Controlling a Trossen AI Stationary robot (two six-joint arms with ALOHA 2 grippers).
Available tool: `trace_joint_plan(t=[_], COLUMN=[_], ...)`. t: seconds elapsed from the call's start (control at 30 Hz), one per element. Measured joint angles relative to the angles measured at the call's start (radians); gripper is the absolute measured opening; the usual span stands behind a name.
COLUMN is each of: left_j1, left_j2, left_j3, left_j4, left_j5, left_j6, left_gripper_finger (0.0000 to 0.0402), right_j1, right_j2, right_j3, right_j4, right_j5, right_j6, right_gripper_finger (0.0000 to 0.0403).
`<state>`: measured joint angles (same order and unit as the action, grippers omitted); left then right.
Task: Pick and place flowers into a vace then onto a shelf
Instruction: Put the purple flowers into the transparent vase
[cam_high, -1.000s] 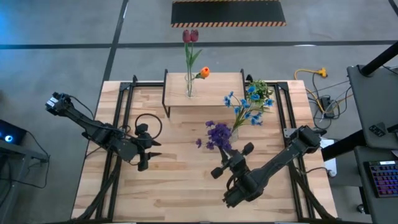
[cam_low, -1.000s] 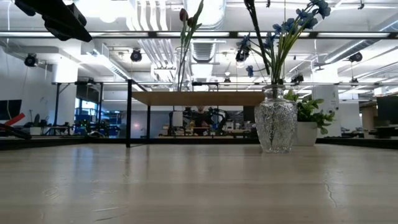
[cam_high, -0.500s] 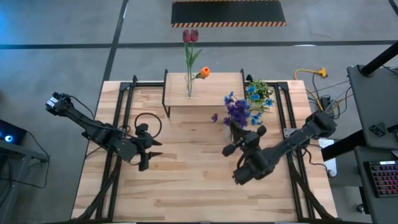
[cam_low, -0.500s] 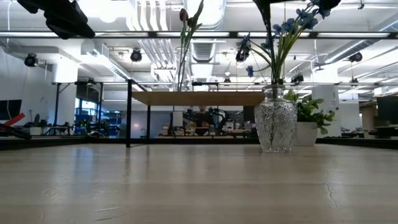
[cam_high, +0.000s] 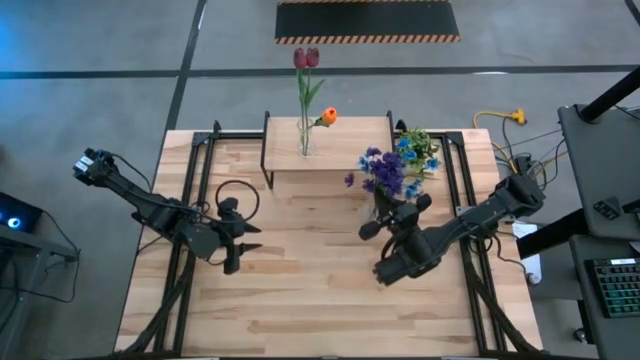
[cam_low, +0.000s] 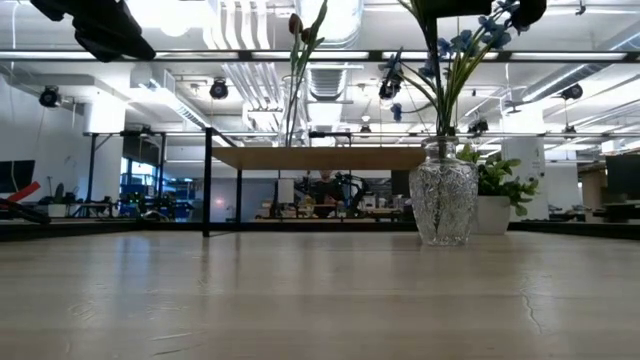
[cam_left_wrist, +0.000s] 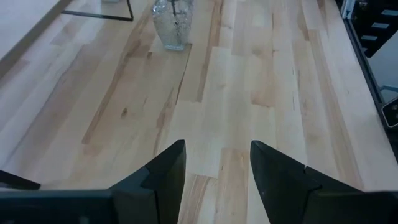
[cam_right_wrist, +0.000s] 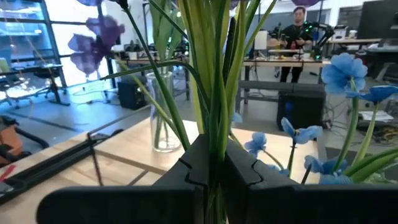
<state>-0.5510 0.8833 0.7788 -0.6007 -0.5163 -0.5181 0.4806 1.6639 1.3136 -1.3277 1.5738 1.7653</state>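
Note:
My right gripper (cam_high: 393, 211) is shut on the purple bunch (cam_high: 383, 175), held just above the crystal vase (cam_low: 444, 195) that stands on the table with the blue spray (cam_high: 412, 158) in it. On the shelf (cam_high: 345, 150), a slim glass vase (cam_high: 304, 140) holds the dark red tulips (cam_high: 306, 58) and the orange bud (cam_high: 328, 117). My left gripper (cam_high: 238, 247) hovers open over the table's left half; its wrist view shows the crystal vase (cam_left_wrist: 172, 25) far ahead. My right gripper pinches the purple bunch's green stems (cam_right_wrist: 214, 134) between its two fingers (cam_right_wrist: 193, 162), several stems together, below the blossoms. The fingers come level from the table's near side, across the stems. The bunch stands upright; its lower ends are hidden below the gripper.
A small leafy potted plant (cam_high: 416, 140) stands by the shelf's right end, close to the crystal vase. Black rails (cam_high: 200, 170) run along the table's left and right sides. The near half of the table (cam_high: 300, 310) is bare wood. A person (cam_right_wrist: 298, 37) works in the room behind.
My right gripper has carried the purple bunch from the table's middle toward the far edge and to the right, up to the crystal vase. The blossoms now overlap the blue spray. The gripper stayed shut on the stems.

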Motion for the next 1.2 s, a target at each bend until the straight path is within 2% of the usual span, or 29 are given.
trace_joint_plan(t=[1.2], left_j1=[0.000], left_j2=[0.000], left_j3=[0.000], left_j4=[0.000], left_j5=[-0.018], left_j6=[0.001], left_gripper_finger=[0.0164], right_j1=[-0.030], right_j2=[0.032], right_j3=[0.003], right_j4=[0.033], right_j5=[0.002], right_j6=[-0.038], right_gripper_finger=[0.0013])
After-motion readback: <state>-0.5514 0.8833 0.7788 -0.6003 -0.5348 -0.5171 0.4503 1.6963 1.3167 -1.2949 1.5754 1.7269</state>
